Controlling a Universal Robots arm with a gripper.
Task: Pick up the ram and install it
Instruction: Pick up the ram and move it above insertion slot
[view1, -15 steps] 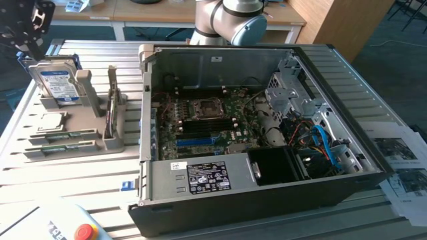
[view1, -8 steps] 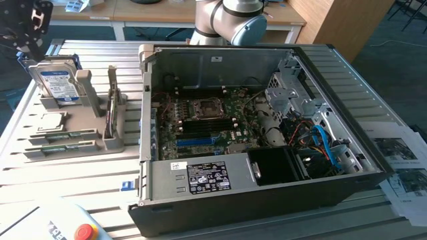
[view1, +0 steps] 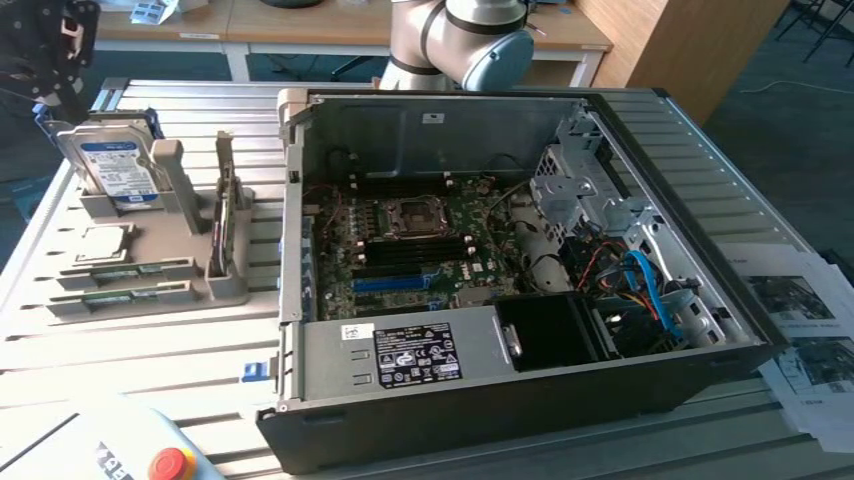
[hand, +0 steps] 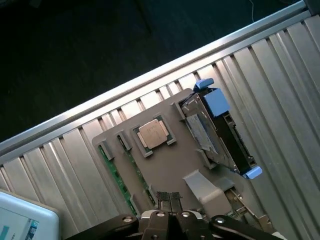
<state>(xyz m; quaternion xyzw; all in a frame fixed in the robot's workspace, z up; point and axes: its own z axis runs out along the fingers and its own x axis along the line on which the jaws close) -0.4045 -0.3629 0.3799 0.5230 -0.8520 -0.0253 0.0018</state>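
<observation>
Two ram sticks lie flat in the near slots of a grey holder (view1: 200, 290): one ram stick (view1: 123, 272) and a second (view1: 118, 298) just in front of it. From the wrist view the ram (hand: 114, 172) is a thin green strip in the holder (hand: 170, 167), beside the square CPU (hand: 152, 134). My gripper (hand: 169, 196) hangs high above the holder, fingers shut together with nothing between them, apart from the sticks. The dark end of the arm (view1: 47, 55) shows at the exterior view's upper left.
The open PC case (view1: 507, 420) fills the table's middle, motherboard (view1: 414, 250) exposed. The holder also carries a hard drive (view1: 118, 165) and an upright dark expansion card (view1: 224, 215). A pendant with a red button (view1: 167, 462) lies at the near left. Papers (view1: 801, 310) sit at the right.
</observation>
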